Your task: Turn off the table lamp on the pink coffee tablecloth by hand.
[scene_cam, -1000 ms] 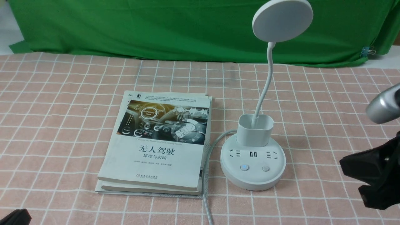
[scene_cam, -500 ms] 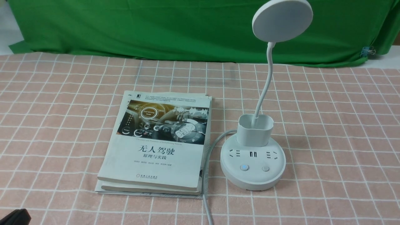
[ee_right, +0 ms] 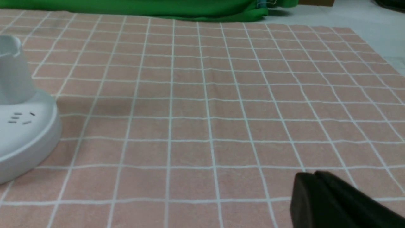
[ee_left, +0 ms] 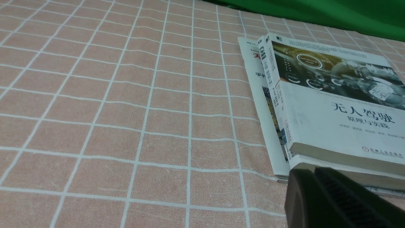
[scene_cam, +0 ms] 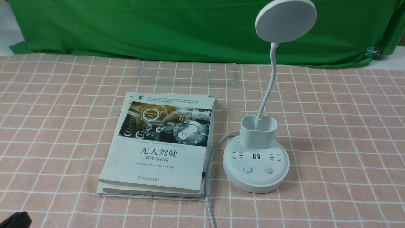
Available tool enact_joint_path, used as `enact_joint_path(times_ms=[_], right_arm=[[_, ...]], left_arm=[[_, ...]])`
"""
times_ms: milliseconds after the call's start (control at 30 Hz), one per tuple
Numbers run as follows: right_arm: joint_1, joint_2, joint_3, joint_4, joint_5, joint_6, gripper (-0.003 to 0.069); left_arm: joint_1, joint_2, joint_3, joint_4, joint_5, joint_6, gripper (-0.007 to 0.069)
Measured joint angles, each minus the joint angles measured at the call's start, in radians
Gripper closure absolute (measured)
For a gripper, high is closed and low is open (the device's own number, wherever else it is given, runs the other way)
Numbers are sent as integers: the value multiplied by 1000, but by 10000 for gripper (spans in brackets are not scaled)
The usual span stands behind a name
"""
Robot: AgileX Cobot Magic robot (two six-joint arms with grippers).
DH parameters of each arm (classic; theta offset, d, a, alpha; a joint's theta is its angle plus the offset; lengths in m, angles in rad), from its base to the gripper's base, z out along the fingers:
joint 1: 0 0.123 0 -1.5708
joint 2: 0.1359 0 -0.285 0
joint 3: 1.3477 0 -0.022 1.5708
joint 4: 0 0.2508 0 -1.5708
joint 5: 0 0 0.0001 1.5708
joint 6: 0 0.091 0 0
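The white table lamp (scene_cam: 256, 161) stands on the pink coffee tablecloth (scene_cam: 332, 126), right of centre. Its disc head (scene_cam: 285, 20) is up high on a bendy neck above the pen cup (scene_cam: 258, 131). The round base has sockets and two buttons; the left button (scene_cam: 247, 170) shows a faint blue ring. My left gripper (ee_left: 312, 171) is shut and empty, low near the books' corner. My right gripper (ee_right: 314, 174) is shut and empty, low over bare cloth, well to the right of the lamp base (ee_right: 25, 133). The right arm is out of the front view.
A stack of books (scene_cam: 158, 145) lies just left of the lamp, with the grey lamp cord (scene_cam: 208, 177) running between them toward the front edge. A green backdrop cloth (scene_cam: 158, 28) hangs at the back. A black part of my left arm (scene_cam: 14, 220) shows at the bottom left corner.
One second ago my right arm showed at the right edge of the front view; it has pulled back out of that view. The lamp and books have not moved.
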Motion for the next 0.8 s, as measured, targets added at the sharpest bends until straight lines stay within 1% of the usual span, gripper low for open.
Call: enact_joint_path(times_ms=[67, 100, 233, 500, 800], right_arm=[[0, -33, 0, -2, 18, 1, 624], [0, -60, 0, -2, 53, 1, 624], [0, -80, 0, -3, 113, 1, 624], [0, -80, 0, -3, 126, 1, 624], [0, -80, 0, -3, 129, 1, 605]], left_arm=[[0, 0, 0, 0, 0, 0, 618], [0, 0, 0, 0, 0, 0, 618], [0, 0, 0, 0, 0, 0, 618], [0, 0, 0, 0, 0, 0, 618], [0, 0, 0, 0, 0, 0, 618]])
